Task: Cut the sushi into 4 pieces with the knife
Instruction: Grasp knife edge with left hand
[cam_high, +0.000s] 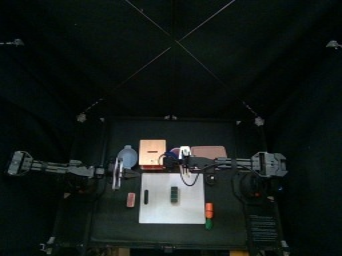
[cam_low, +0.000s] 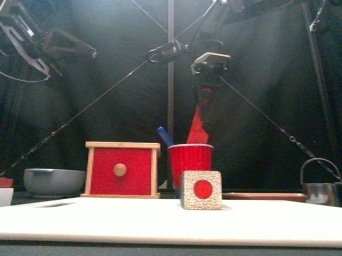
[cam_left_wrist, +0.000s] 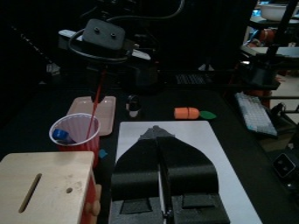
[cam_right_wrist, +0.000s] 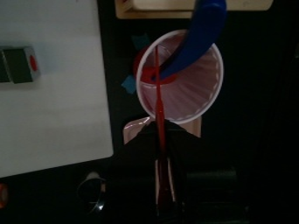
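The sushi roll stands on the white cutting board, dark with a red disc on its end; it also shows in the right wrist view and the top view. Behind it stands the red cup with a blue knife in it. My right gripper hangs above the cup, shut on the handle of the red knife, whose lower end is at the cup's rim. My left gripper is shut and holds nothing, high up off the board's back left corner.
The wooden box with its red drawer front stands left of the cup, and the blue-grey bowl left of that. The pink tray and the metal cutter are at the right. Orange and green toys lie right of the board.
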